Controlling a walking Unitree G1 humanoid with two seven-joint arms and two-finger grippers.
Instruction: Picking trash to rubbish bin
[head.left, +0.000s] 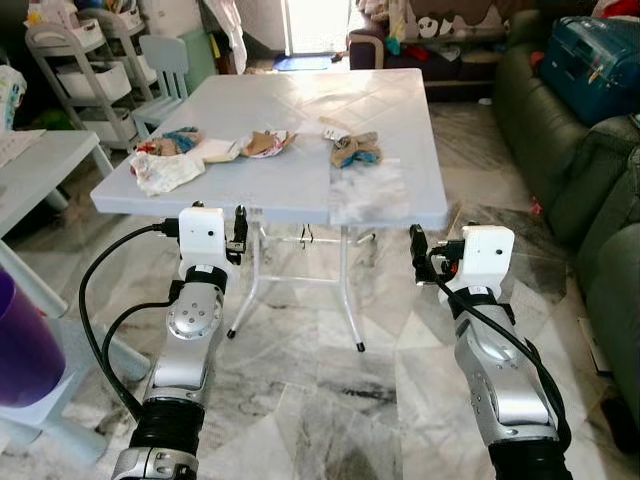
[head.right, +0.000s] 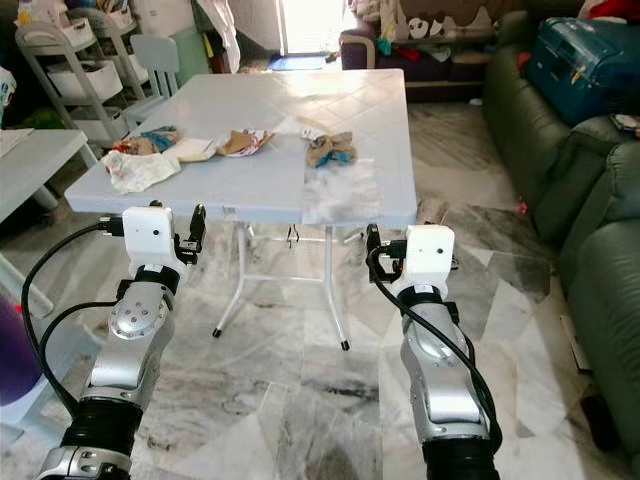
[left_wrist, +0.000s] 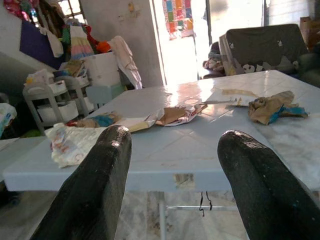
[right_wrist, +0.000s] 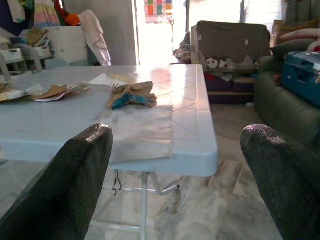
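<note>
Left eye view: the left gripper (head.left: 238, 238) hovers short of the table's (head.left: 400, 180) near edge, jaws wide and empty, likely lined up for the white wrapper (head.left: 163, 170). Crumpled paper (head.left: 268, 143) and brown-blue trash (head.left: 355, 149) lie further right. The right gripper (head.left: 418, 255) waits likewise, parted, holding nothing.
</note>
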